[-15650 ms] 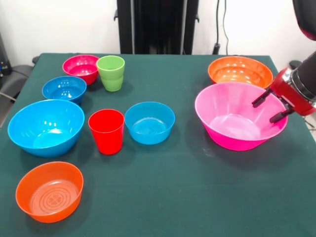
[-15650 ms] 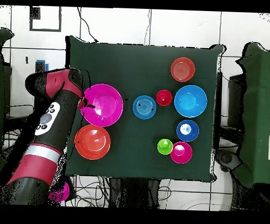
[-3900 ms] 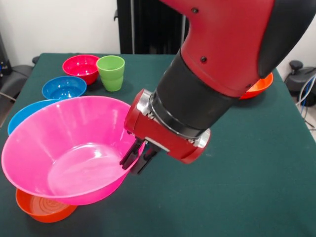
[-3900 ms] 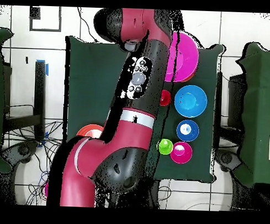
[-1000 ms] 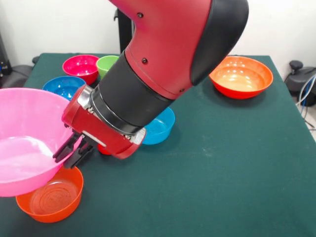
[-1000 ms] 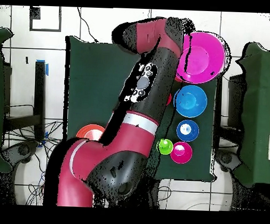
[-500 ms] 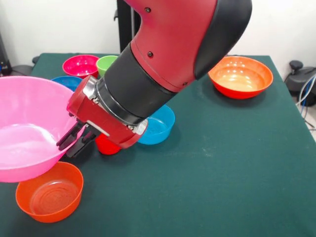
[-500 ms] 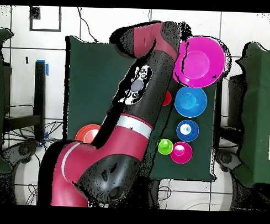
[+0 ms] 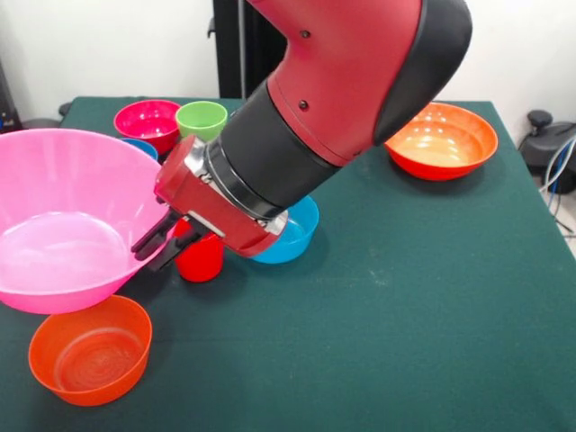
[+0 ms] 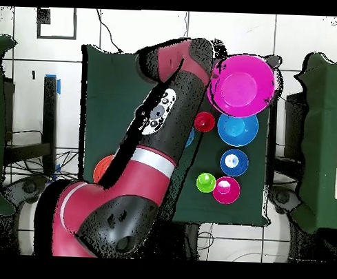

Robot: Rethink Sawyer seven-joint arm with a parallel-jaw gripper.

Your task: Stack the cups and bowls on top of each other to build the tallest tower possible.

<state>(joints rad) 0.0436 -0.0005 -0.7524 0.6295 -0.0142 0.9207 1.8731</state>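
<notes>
The end effector (image 9: 165,245) is clamped on the rim of the hot-pink bowl (image 9: 67,220), with one finger (image 9: 153,233) lying against the outer wall; the mating finger is presumably inside the rim, though the overlap of the dark fingers makes this hard to confirm. The hot-pink bowl is held above the green table (image 9: 405,297), upright, with its opening facing up.

In the front view, the hot-pink bowl hangs over the left part of the table. Its lower edge overlaps the small orange bowl (image 9: 90,349), which stands on the table near the front edge. In the overhead view, the hot-pink bowl (image 10: 241,85) covers part of the large light-blue bowl (image 10: 238,128); the front view hides that bowl completely.

The red cup (image 9: 200,257) stands upright on the table just beside the end effector, partly hidden by it. The mid-size blue bowl (image 9: 290,229) sits to the right of the red cup and is partly covered by the arm (image 9: 333,108). The green cup (image 9: 202,120) and the magenta bowl (image 9: 147,123) stand side by side toward the far left of the table. A smaller blue bowl (image 9: 144,146) shows only as a sliver behind the hot-pink rim; the overhead view shows it whole (image 10: 234,162), between the large light-blue bowl and the magenta bowl (image 10: 226,190).

The large orange bowl (image 9: 440,139) stands alone at the far right, well apart from the other items.
</notes>
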